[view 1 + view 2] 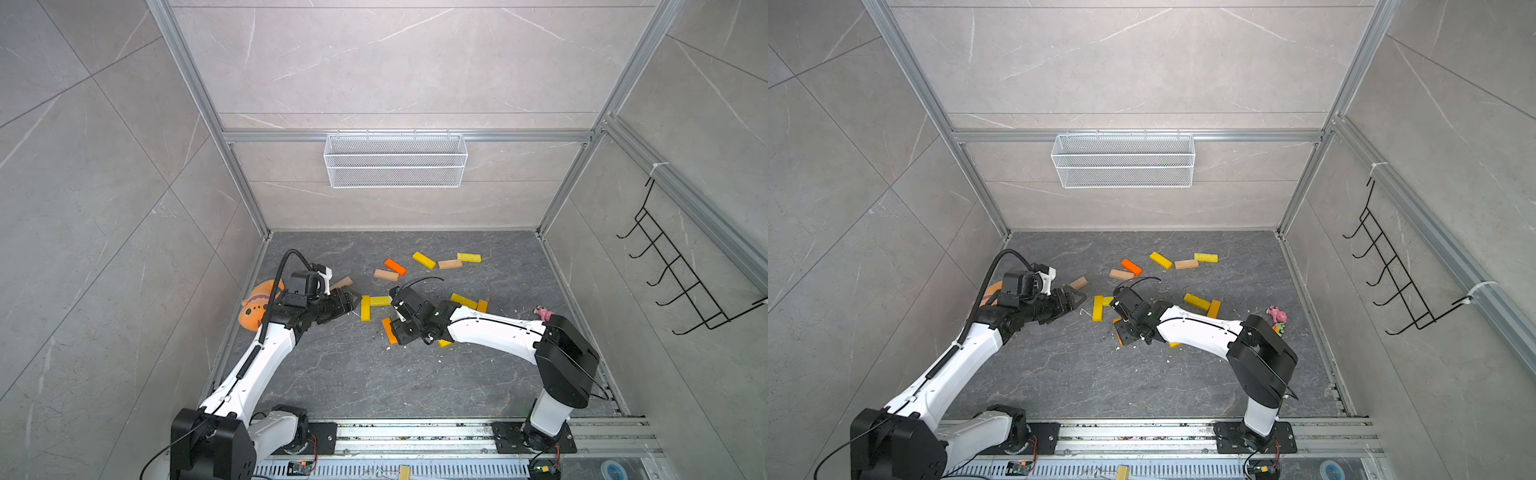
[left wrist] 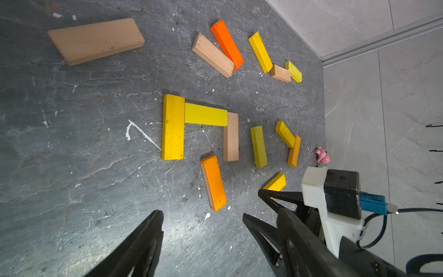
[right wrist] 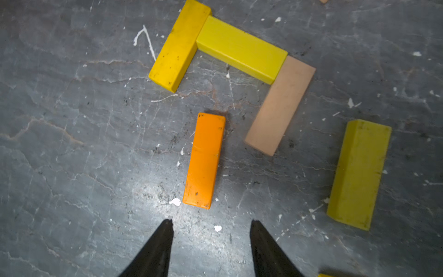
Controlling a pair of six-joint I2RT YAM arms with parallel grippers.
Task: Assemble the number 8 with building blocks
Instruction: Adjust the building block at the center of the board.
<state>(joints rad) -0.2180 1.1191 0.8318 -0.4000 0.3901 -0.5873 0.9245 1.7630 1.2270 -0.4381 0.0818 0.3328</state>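
Assembly in progress on the dark desk (image 1: 353, 374), both arms reaching over it. Near the middle, a yellow bar (image 3: 178, 45), a lemon-yellow bar (image 3: 242, 49) and a tan bar (image 3: 279, 105) touch end to side, forming a three-sided frame. An orange bar (image 3: 203, 160) lies at the frame's open side, apart from all three. An olive-yellow bar (image 3: 358, 173) lies beside the tan bar without touching it. The right hand (image 3: 211, 221) hangs just short of the orange bar's near end, released, with nothing between its fingers. The left hand (image 1: 354, 298) hangs beside the yellow bar, likewise released and empty. Farther back lie loose bars, among them a bright orange bar (image 1: 395, 266). An orange plush toy (image 1: 259, 305) lies at the desk's left edge, partly hidden by the left arm.
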